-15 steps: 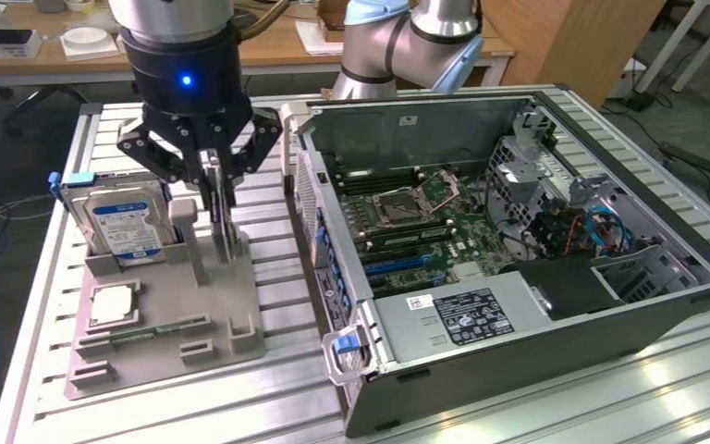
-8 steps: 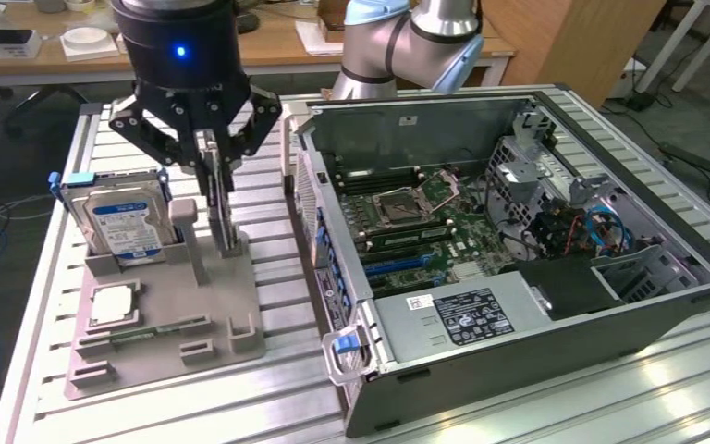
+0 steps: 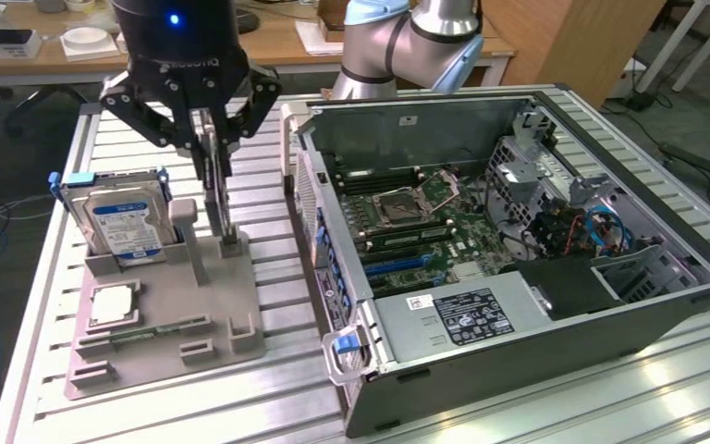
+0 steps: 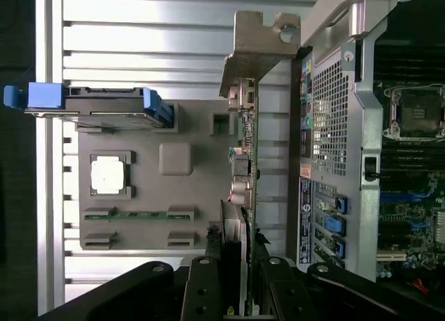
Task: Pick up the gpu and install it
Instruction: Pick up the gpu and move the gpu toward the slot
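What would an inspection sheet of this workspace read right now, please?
Surface: slatted metal table, bearing a grey fixture and an open computer case.
Job's things: gpu upright in the hand, beside the case.
Clutter: hard drive, processor, memory stick in the fixture.
Hand: hand closed on the gpu's top.
Cables: blue and red leads inside the case.
Surroundings: wooden desks behind.

The glossy black gripper (image 3: 211, 129) bears a blue light (image 3: 174, 18), pale lettering (image 3: 195, 65) and linked jaws; behind it, a silver-grey arm (image 3: 386, 46) with pale-blue caps (image 3: 373, 11).
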